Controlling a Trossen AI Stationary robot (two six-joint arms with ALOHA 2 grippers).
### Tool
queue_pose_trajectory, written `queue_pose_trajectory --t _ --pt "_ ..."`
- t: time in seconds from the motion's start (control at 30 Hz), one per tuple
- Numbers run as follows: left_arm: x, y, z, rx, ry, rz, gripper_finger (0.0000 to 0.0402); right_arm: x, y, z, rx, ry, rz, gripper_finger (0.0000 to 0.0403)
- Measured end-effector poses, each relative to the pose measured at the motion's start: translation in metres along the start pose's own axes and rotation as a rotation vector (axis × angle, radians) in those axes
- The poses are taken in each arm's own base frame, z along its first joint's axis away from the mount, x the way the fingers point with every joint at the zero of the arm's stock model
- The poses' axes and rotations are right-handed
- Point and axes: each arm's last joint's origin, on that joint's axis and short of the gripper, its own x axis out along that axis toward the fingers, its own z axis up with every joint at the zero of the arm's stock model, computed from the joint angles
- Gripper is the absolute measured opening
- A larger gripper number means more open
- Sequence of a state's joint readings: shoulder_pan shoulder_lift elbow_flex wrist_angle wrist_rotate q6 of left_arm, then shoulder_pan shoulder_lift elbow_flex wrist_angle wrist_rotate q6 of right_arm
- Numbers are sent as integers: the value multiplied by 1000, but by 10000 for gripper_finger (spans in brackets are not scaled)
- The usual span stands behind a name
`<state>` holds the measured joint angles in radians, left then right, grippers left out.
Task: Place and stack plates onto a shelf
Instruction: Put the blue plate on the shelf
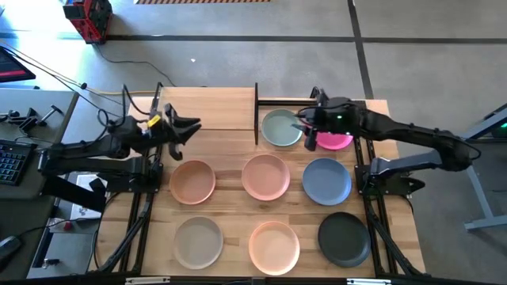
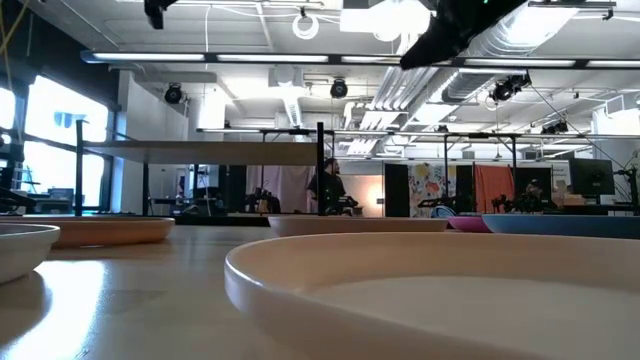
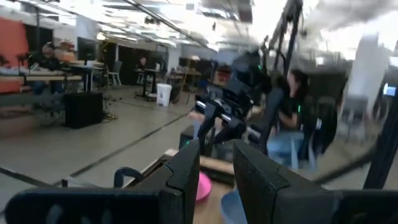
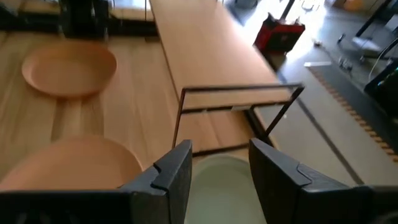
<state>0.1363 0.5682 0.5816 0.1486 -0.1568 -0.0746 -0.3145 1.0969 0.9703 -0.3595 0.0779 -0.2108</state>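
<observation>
Eight plates lie flat on the plank table, in the high view: pale green [image 1: 279, 128], magenta [image 1: 336, 142] partly under my right arm, slate blue [image 1: 326, 180], pink [image 1: 265, 176], peach [image 1: 192, 180], beige-grey [image 1: 198, 241], a second peach [image 1: 274, 245] and charcoal [image 1: 344, 239]. The shelf [image 1: 207, 109] is a light-wood board on black posts at the table's far side, with nothing on it. My right gripper [image 1: 304, 125] is open above the green plate's [image 4: 221, 190] right edge, raised off it. My left gripper [image 1: 193, 125] is open in the air by the shelf's near edge.
The shelf's black end frame [image 4: 236, 93] stands between the board and the green plate. In the low view the board [image 2: 200, 152] sits raised above the tabletop. Bare planks show between the plates. People and desks are in the room beyond the table.
</observation>
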Motion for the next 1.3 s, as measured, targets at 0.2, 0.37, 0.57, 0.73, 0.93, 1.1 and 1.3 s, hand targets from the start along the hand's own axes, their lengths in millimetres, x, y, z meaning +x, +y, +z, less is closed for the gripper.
queue_pose_trajectory --t 0.2,0.37,0.57,0.73,0.93,1.1,1.3 --pt "7 -1 -7 109 46 -20 85 32 6 -11 -2 101 49 145" --pt "8 -1 -10 135 74 -19 85 55 10 -21 16 184 64 145" --pt "7 0 -18 161 161 -19 85 79 14 -34 66 271 75 145" --pt "5 0 -25 172 231 -19 85 93 18 -43 123 327 75 145" --pt "4 1 -31 172 293 -16 85 98 19 -47 127 349 76 145" --pt "5 1 -36 138 337 -9 85 99 19 -48 127 353 77 145" --pt "9 1 -43 136 393 -5 85 98 19 -48 124 359 67 145"
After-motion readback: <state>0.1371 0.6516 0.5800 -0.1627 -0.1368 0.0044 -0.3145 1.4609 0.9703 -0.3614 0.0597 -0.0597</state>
